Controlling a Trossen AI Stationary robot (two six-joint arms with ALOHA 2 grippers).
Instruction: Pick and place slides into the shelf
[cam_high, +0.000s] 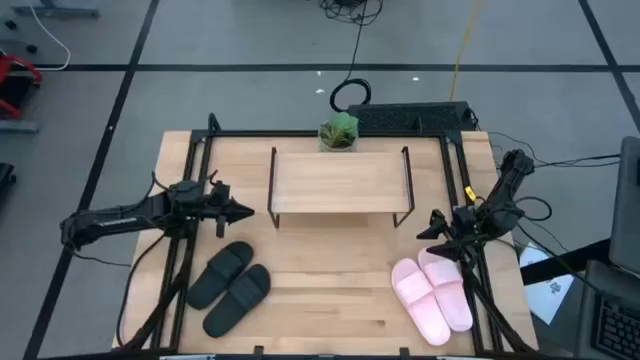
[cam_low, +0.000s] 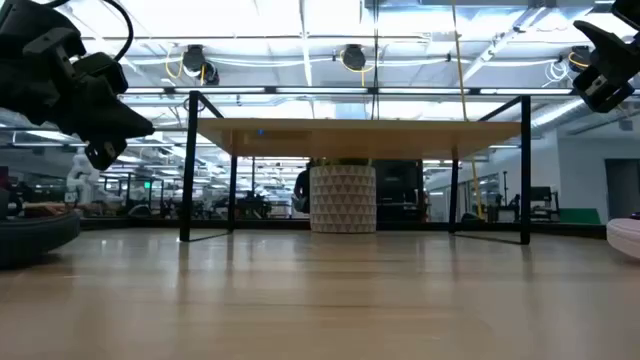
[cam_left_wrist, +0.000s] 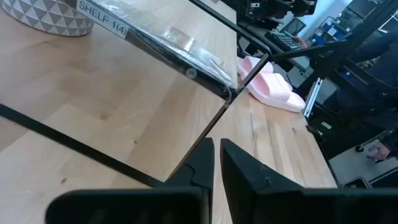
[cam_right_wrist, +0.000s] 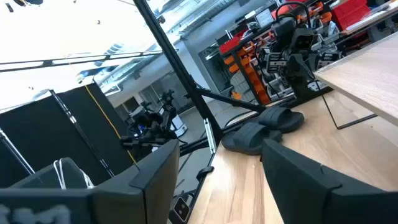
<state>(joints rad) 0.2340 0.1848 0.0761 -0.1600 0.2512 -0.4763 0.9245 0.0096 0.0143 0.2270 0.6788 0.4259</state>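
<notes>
On the light wooden table (cam_high: 330, 275), the shelf (cam_high: 339, 182) stands toward the far edge, its plank top bare, with a small potted plant (cam_high: 338, 132) in a patterned white pot just behind it. The black slides (cam_high: 229, 287) lie side by side on the near left of the table, and the pink slides (cam_high: 432, 296) lie together on the near right, all four well apart from the shelf. The left gripper (cam_high: 243, 211) hangs above the table beside the shelf's left end, its fingers (cam_left_wrist: 202, 163) pressed nearly together on nothing. The right gripper (cam_high: 428, 231) hangs near the shelf's right end, just beyond the pink pair, its fingers (cam_right_wrist: 314, 180) partly open and empty. Around the table lies grey floor marked with dark lines, with cables (cam_high: 352, 60) trailing behind; the low view looks into a bright hall with ceiling lights.
</notes>
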